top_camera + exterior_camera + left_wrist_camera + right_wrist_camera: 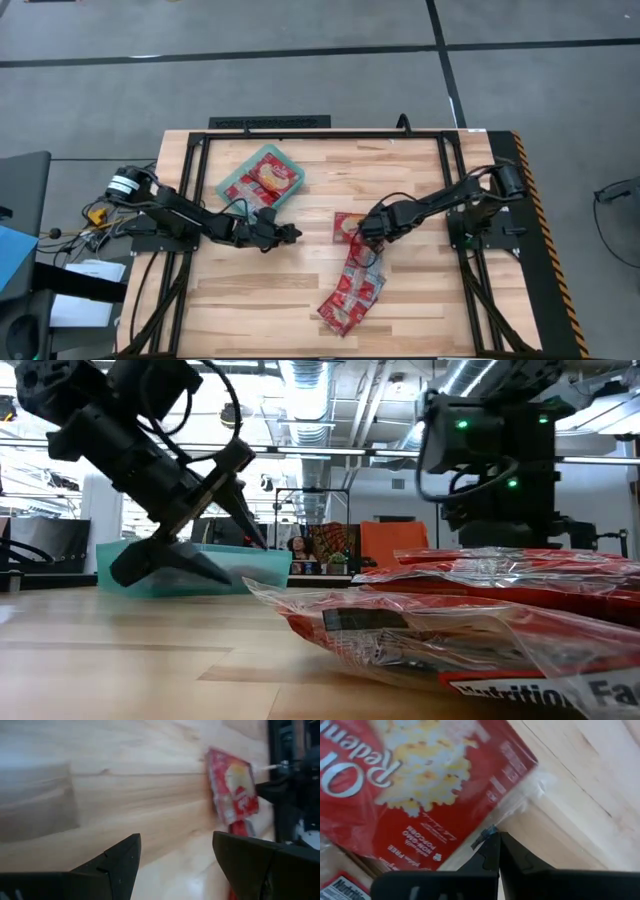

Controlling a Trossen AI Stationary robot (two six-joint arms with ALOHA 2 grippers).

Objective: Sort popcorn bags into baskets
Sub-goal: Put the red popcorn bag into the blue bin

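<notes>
A red popcorn bag (pixel 349 226) lies flat near the table's middle, large in the right wrist view (pixel 415 790). My right gripper (pixel 366 236) (pixel 498 842) is shut at that bag's edge. More red bags (pixel 353 290) (pixel 460 625) lie overlapping in a heap toward the near edge. The teal tray (pixel 232 185) (pixel 130 575) rests on the far left part of the table with bags (pixel 268 176) inside it. My left gripper (pixel 291 235) (pixel 175 855) is open, low over bare wood between tray and loose bag, pointing at that bag (pixel 232 787). My right gripper has its shut fingertips on the clear sealed seam (pixel 515 812) along one edge of the loose popcorn bag. It comes slanting down from the table's right. The bag lies flat on the wood. Whether the seam sits between the fingers, I cannot tell.
The black frame rails (pixel 320 133) run along the table's far edge and both sides. Bare wood (pixel 240 290) lies on the near left. Cables and equipment (pixel 100 215) sit off the table's left edge.
</notes>
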